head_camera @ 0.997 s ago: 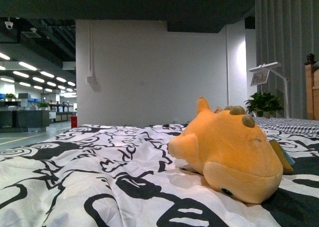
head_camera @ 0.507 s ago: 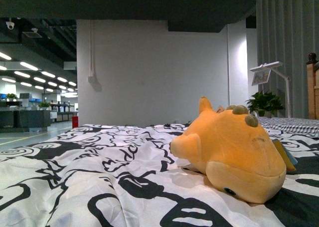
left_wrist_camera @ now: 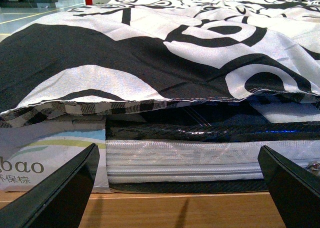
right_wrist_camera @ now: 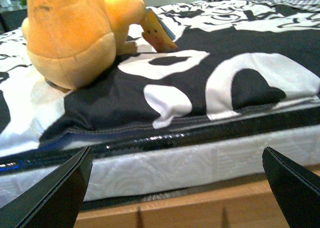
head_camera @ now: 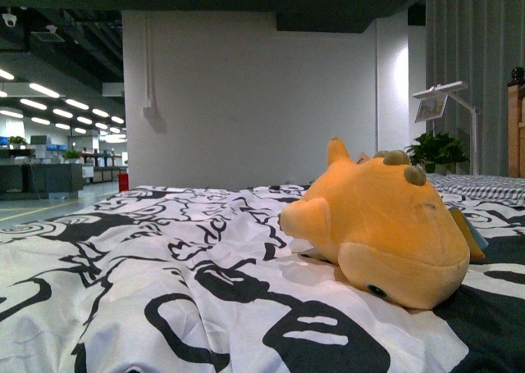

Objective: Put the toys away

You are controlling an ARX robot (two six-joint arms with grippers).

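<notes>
An orange-yellow plush toy (head_camera: 381, 225) lies on the black-and-white bedspread (head_camera: 189, 283), right of centre in the front view, its dark eye facing me. The right wrist view shows the same toy (right_wrist_camera: 75, 32) on the bed, well beyond my right gripper (right_wrist_camera: 177, 188), which is open and empty in front of the mattress edge. My left gripper (left_wrist_camera: 182, 188) is open too, with nothing between its fingers, facing the mattress side further along the bed. Neither arm shows in the front view.
A wooden bed frame rail (left_wrist_camera: 175, 210) runs under the white mattress (left_wrist_camera: 190, 160). A small yellow tag or card (right_wrist_camera: 157, 32) leans beside the toy. A potted plant (head_camera: 435, 152) and a white lamp (head_camera: 447, 102) stand behind the bed at the right.
The front view has shifted slightly: the toy and bedspread sit a little higher in the frame and the ceiling edge shows less. The toy has not moved on the bed.
</notes>
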